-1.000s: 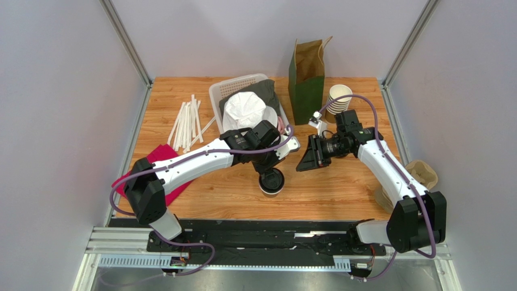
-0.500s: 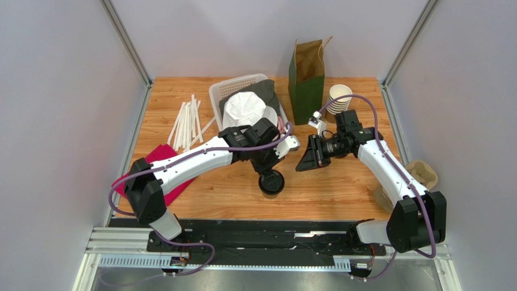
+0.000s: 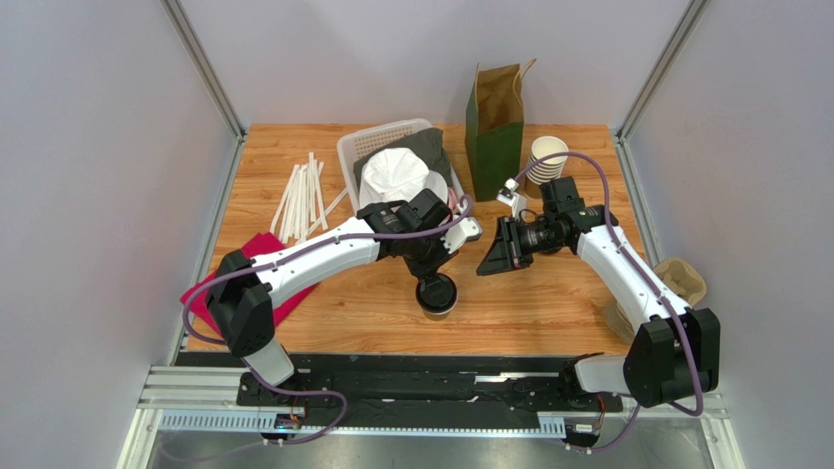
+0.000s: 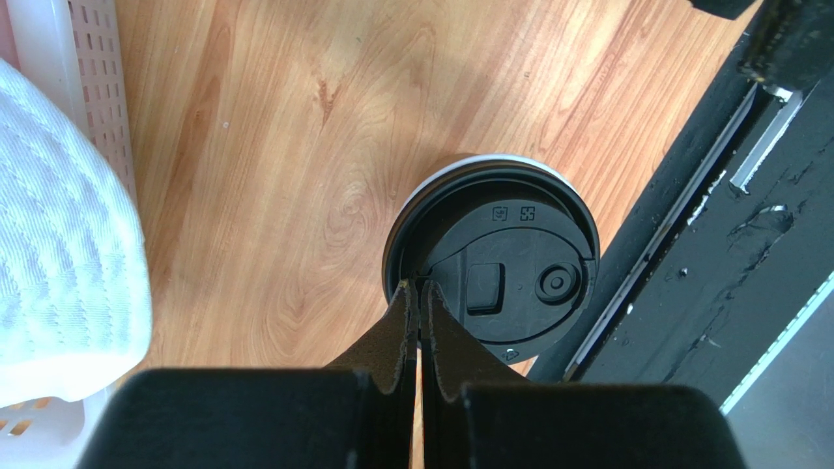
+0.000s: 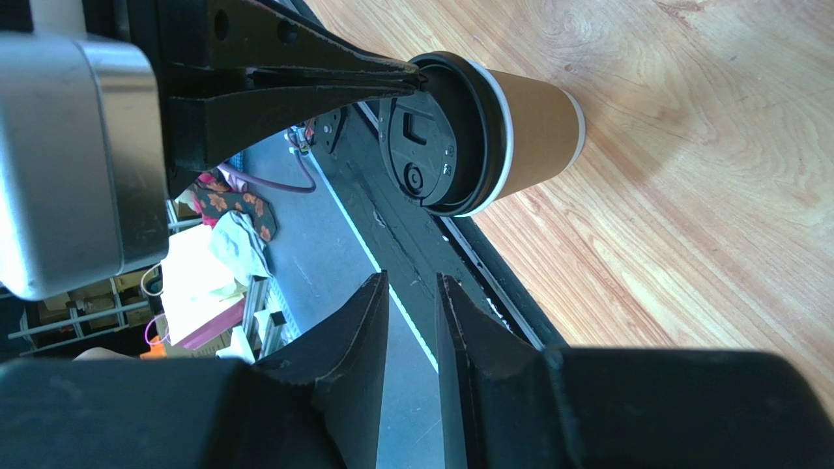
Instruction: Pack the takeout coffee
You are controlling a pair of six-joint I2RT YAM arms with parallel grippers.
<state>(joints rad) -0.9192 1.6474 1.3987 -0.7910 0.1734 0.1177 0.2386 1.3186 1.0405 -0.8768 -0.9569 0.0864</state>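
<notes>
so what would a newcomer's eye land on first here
The takeout coffee, a brown cup with a black lid, stands near the front edge of the table, with the left gripper shut and its tips at the lid's rim. The right gripper sits to one side of it, slightly open and empty, pointing toward the cup. At the far edge, a paper bag stands open.

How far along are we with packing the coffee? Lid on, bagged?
Done: the black lid sits on the cup. In hand: the left gripper, fingers shut, tips at the lid's rim; the right gripper hangs open and empty beside it. Left: the cup stands on the table, not in the open paper bag.
</notes>
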